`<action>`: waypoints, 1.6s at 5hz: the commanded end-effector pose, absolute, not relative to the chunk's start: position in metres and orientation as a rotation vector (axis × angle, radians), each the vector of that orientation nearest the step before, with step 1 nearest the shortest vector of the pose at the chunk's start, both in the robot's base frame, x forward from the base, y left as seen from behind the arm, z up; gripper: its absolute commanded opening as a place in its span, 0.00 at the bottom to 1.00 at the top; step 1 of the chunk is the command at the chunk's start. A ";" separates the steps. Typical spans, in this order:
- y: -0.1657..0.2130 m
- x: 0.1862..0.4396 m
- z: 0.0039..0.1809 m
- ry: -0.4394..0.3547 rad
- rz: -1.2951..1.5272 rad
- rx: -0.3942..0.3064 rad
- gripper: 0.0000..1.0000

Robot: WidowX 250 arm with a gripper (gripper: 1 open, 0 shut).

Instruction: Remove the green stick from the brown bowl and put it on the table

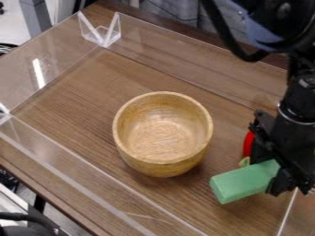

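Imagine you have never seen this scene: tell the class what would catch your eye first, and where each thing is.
The round brown bowl sits empty near the middle of the table. At lower right, the black gripper points down, shut on one end of the bright green stick, which is outside the bowl, low over the wood. A small red patch shows beside the gripper; what it is cannot be told.

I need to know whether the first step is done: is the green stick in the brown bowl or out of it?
Out. The green stick is right of the brown bowl, shut in the gripper; the bowl looks empty.
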State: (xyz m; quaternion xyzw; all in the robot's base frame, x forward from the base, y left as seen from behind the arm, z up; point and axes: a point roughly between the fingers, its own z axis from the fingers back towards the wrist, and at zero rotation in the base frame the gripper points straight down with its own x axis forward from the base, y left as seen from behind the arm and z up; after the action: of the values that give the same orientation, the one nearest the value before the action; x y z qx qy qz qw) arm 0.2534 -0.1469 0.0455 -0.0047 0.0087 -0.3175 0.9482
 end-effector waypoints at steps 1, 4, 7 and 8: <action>-0.148 0.256 0.060 -0.024 -0.661 -0.019 0.00; -0.130 0.239 0.057 -0.027 -0.806 -0.022 0.00; -0.140 0.234 0.062 -0.021 -0.833 -0.022 0.00; -0.143 0.236 0.063 -0.020 -0.832 -0.024 0.00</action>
State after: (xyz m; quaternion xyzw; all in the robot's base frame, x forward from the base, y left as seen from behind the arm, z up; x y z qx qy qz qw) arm 0.2278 -0.1351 0.0492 -0.0081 0.0186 -0.3994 0.9166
